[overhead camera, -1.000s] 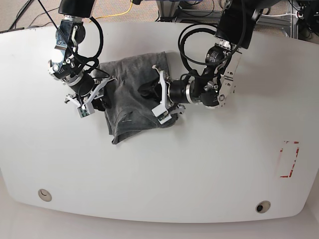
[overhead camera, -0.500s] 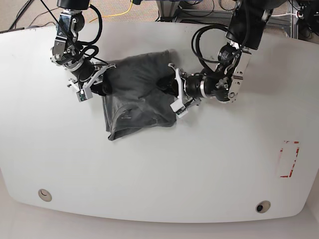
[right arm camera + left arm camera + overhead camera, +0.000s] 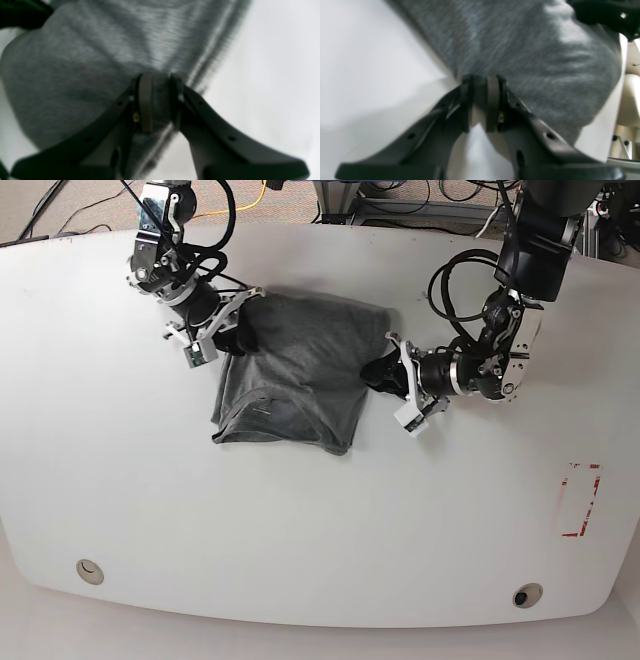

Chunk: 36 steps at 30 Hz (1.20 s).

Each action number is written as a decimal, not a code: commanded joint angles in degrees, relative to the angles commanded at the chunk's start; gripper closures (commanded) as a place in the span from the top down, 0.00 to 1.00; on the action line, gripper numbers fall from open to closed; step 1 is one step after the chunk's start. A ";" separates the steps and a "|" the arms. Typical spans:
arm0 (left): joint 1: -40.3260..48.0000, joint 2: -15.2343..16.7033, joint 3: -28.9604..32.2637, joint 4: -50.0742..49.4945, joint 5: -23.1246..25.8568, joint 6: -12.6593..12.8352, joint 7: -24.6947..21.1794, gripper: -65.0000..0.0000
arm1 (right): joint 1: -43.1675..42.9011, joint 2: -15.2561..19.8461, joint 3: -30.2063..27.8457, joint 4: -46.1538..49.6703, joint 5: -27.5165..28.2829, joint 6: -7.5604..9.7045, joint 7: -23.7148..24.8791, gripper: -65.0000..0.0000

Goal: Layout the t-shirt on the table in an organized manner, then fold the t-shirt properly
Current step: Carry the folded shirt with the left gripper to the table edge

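Observation:
The heather-grey t-shirt (image 3: pixel 300 365) lies wrinkled on the white table (image 3: pixel 300 520), stretched between both arms at the back centre. My left gripper (image 3: pixel 380 373) is shut on the shirt's right edge; the left wrist view shows the pads (image 3: pixel 492 100) pinching the grey fabric (image 3: pixel 532 62). My right gripper (image 3: pixel 238 337) is shut on the shirt's upper left corner, and in the right wrist view its fingers (image 3: pixel 146 100) clamp a fold of cloth (image 3: pixel 75 62). The shirt's near hem hangs loose toward the table's front.
A red dashed rectangle mark (image 3: pixel 580 500) sits at the right of the table. Two round holes (image 3: pixel 90 571) (image 3: pixel 527 594) lie near the front edge. Cables and frame parts run behind the table's far edge.
Both grippers have moved apart and to the right while holding the shirt. The crumpled cloth has been pulled wider and flatter between them.

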 joint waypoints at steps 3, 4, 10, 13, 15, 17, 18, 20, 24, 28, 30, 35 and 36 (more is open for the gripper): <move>0.00 -0.97 -1.41 2.46 0.00 0.00 1.14 0.13 | 0.00 -0.18 -1.85 0.09 0.00 0.00 0.00 0.17; 0.09 -1.14 -1.85 3.87 0.00 0.00 1.85 0.13 | 0.09 -0.18 -2.20 0.09 0.00 0.00 0.00 0.17; 1.58 -1.32 -4.92 14.07 0.00 0.00 6.59 0.13 | 1.14 0.18 -2.29 2.37 0.00 0.00 -0.18 0.17; 1.58 -1.05 -6.51 18.90 0.00 0.00 9.32 0.13 | 1.49 0.53 -2.29 5.45 0.00 0.00 -0.70 0.17; 1.58 0.26 -7.12 21.98 0.00 0.00 10.55 0.13 | 1.85 2.02 -2.20 8.00 0.00 0.00 -2.20 0.17; 1.58 2.02 -7.21 25.49 0.35 0.00 11.25 0.13 | 2.64 4.04 -2.20 10.81 0.18 0.00 -4.22 0.17; 1.58 2.64 -6.86 26.90 0.35 0.00 11.43 0.13 | 2.99 4.84 -1.85 12.13 0.26 0.00 -4.75 0.17; 1.58 4.31 -5.89 29.01 0.35 0.00 11.43 0.13 | 3.34 5.89 0.00 14.07 0.18 0.00 -5.27 0.17; 1.58 8.44 -3.78 30.24 0.44 2.68 11.25 0.13 | 5.01 6.15 5.63 15.91 0.18 0.00 -6.59 0.18; 1.58 13.45 -1.32 29.36 2.20 8.48 10.64 0.13 | 6.95 8.00 10.81 16.00 0.09 0.00 -8.70 0.18; 1.58 16.62 1.32 28.57 5.63 11.03 8.26 0.13 | 8.44 10.02 12.75 15.65 0.35 0.00 -9.49 0.18; 4.92 21.01 8.62 27.60 16.53 14.99 1.05 0.13 | 9.49 11.96 15.38 15.12 0.09 0.00 -9.85 0.17; 5.45 21.71 9.67 27.43 18.55 15.78 -0.09 0.13 | 9.49 12.04 15.82 14.95 0.09 0.00 -9.85 0.17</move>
